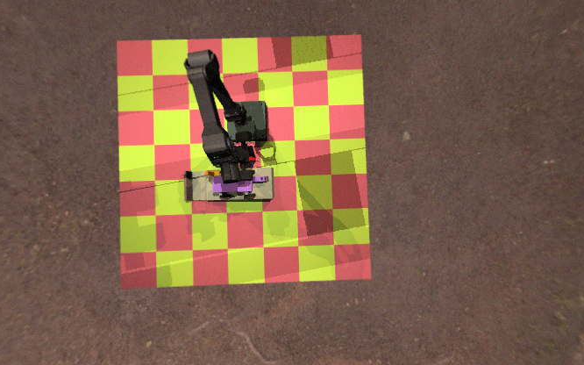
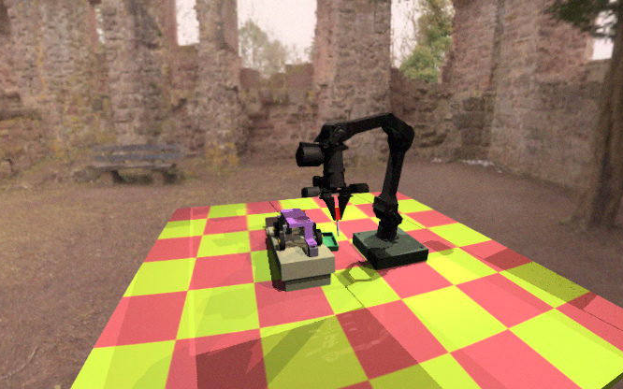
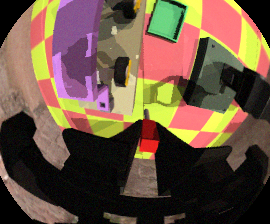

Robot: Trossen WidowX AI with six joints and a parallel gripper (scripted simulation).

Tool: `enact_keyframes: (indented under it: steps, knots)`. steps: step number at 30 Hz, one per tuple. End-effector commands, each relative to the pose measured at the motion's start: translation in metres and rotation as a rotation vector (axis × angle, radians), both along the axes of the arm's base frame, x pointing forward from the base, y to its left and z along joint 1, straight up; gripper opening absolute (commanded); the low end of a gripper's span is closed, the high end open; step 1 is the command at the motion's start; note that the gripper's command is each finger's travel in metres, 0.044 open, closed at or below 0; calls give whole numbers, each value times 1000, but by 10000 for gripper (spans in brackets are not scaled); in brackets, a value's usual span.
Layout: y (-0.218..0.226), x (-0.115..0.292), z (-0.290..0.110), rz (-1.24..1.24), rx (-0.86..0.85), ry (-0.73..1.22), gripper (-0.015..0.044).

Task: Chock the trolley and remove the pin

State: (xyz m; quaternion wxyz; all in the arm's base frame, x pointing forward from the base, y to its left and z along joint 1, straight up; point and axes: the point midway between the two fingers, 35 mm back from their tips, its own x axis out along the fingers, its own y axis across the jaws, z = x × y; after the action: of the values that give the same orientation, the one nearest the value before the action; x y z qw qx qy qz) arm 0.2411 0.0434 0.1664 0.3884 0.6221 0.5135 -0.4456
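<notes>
My gripper (image 2: pixel 336 203) (image 3: pixel 147 124) is shut on the red-headed stop pin (image 1: pixel 252 158) (image 2: pixel 337 213) (image 3: pixel 148 141) and holds it upright in the air. The pin hangs beside the grey ramp (image 1: pixel 265 192) (image 2: pixel 304 265) (image 3: pixel 123 92), clear of the purple trolley (image 1: pixel 233 185) (image 2: pixel 296 218) (image 3: pixel 82 26). The trolley stands on the ramp. The chock's orange handle (image 1: pixel 212 173) shows at the trolley's downhill side; I cannot tell whether it touches a wheel. The green tray (image 2: pixel 329 240) (image 3: pixel 167 18) lies on the mat beside the ramp, ahead of the pin in the wrist view.
The arm's dark base block (image 1: pixel 253 119) (image 2: pixel 390 250) (image 3: pixel 215 72) stands close to the tray, on the side away from the ramp. The checked mat (image 1: pixel 240 262) (image 2: pixel 449 313) ends in bare ground on all sides.
</notes>
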Motion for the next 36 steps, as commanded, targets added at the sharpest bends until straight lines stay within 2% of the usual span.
enact_keyframes:
  steps: [1,36]
  knots:
    - [-12,-3,-3,6,2,1,0]
    - [-142,-25,-28,5,-9,3,0]
